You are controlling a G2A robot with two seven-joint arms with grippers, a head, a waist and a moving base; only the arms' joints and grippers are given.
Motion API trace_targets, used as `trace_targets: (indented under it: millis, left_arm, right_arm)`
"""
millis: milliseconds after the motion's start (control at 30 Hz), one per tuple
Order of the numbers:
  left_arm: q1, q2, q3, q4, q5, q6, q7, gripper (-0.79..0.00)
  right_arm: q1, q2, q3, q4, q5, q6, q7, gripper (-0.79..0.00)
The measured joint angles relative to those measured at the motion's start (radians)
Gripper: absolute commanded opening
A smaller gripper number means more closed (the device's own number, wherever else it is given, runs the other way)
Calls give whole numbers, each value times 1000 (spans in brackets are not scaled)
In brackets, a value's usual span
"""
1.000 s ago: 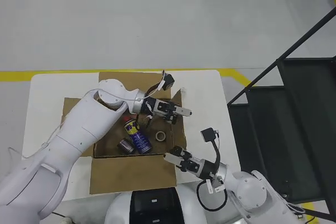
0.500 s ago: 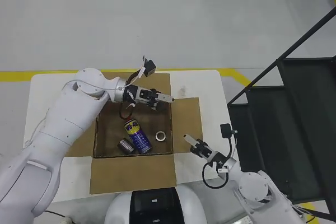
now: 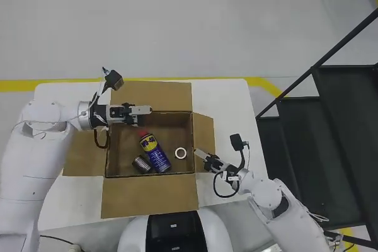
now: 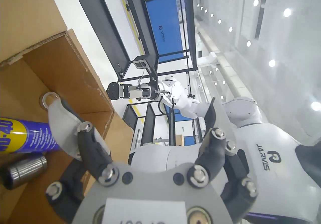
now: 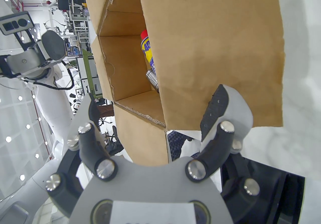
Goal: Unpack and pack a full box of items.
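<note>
**Top view:** I am watching both arms working at the open cardboard box (image 3: 148, 195) on the white table (image 3: 223, 101). The left gripper (image 3: 146, 109), spread and holding nothing, is hovering over the box's rim. A blue-and-yellow spray can (image 3: 155, 153) is lying on the box floor just ahead of its tips. The right gripper (image 3: 198, 154), likewise released, is hanging at the opposite wall, with a small metal ring (image 3: 181, 152) just beyond it inside.

**Left wrist view:** the left gripper (image 4: 133, 114) is gaping wide, and one pale finger (image 4: 60, 119) is crossing in front of the glossy can (image 4: 22, 136). The ring (image 4: 49, 99) is showing as a flat washer just past that fingertip. A ribbed steel cylinder (image 4: 23, 171) is lying beside the can, closer to the gripper's base. The box wall (image 4: 62, 64) is showing a ragged, corrugated edge.

**Right wrist view:** the right gripper (image 5: 153, 104) is standing open, one rough black pad (image 5: 215, 107) facing inward. A plain brown flap (image 5: 208, 34) is rising just ahead of it. Past the flap, the can's red cap (image 5: 144, 33) and the cylinder (image 5: 152, 79) are lying deep in the box.
</note>
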Motion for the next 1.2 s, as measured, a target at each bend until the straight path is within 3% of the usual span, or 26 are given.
trace_targets:
  millis: [267, 467, 700, 900, 1033, 1200]
  left_arm:
    - [118, 31, -136, -62, -39, -11, 30, 0]
    - [196, 49, -252, -81, -82, -64, 93, 0]
    - [320, 70, -417, -102, -118, -106, 180, 0]
    - [380, 74, -480, -109, -170, -135, 235, 0]
    - [393, 72, -484, -112, -194, -150, 256, 0]
    - [392, 72, -483, -112, -193, -149, 255, 0]
  right_arm:
    - [-16, 9, 20, -202, -116, 20, 13, 0]
    - [114, 6, -85, -282, -276, 122, 127, 0]
    - [454, -37, -382, -136, -535, 272, 342, 0]
    - [711, -106, -594, 66, -623, 357, 433, 0]
    - [814, -144, -698, 166, -712, 370, 461, 0]
    - [851, -164, -733, 215, -732, 348, 467, 0]
